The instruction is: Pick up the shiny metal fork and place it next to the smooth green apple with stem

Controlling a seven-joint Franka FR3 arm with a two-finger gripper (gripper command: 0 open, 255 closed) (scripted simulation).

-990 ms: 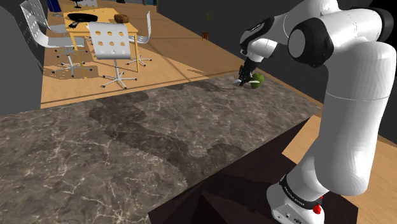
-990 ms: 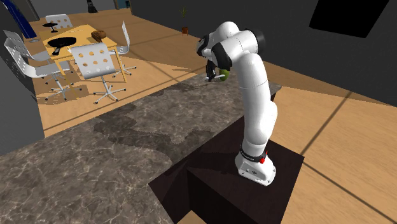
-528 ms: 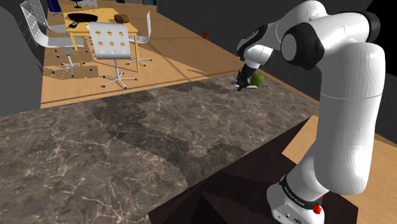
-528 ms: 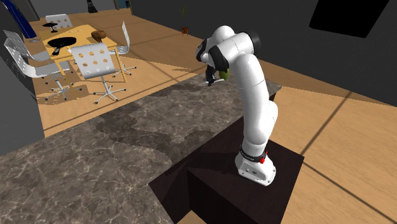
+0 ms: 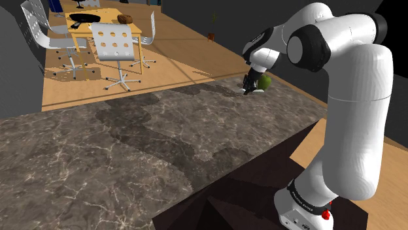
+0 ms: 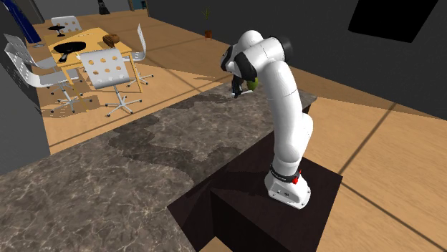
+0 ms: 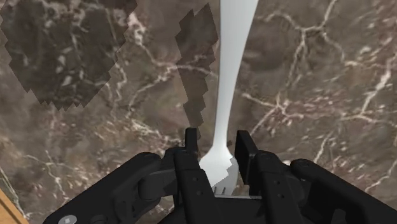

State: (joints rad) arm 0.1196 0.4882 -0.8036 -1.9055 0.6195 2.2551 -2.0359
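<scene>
The step in hand looks like the set-down. The all-black two-finger end effector (image 7: 217, 145) is clamped on the head end of the slim, pale, plainly drawn fork (image 7: 232, 70), whose handle runs out ahead of the fingers over the dark, white-veined marble desk (image 7: 318, 76). In the upper right of the shoulder view the end effector (image 5: 247, 87) hangs low over the far part of the desk (image 5: 131, 144). It is just beside the small round green apple (image 5: 265, 82), on the apple's left in that frame. The second exterior view shows the same pairing right of the upper middle, with the end effector (image 6: 236, 91) left of the apple (image 6: 252, 84). A jagged shadow (image 7: 194, 70) offset beside the handle leaves it unclear whether the fork touches the desk yet. So I judge the last descent should be slow and straight down until the fork lies flat. The fingers should then part just enough to free it, and the hand should lift straight up, so nothing drags the fork or nudges the apple, which could roll. Compared with the shoulder frame of one second ago, the end effector has dropped from in front of the apple to a lower spot at its left. The arm's white upper links have also shifted a little leftward. Compared with half a second ago, almost nothing differs.
</scene>
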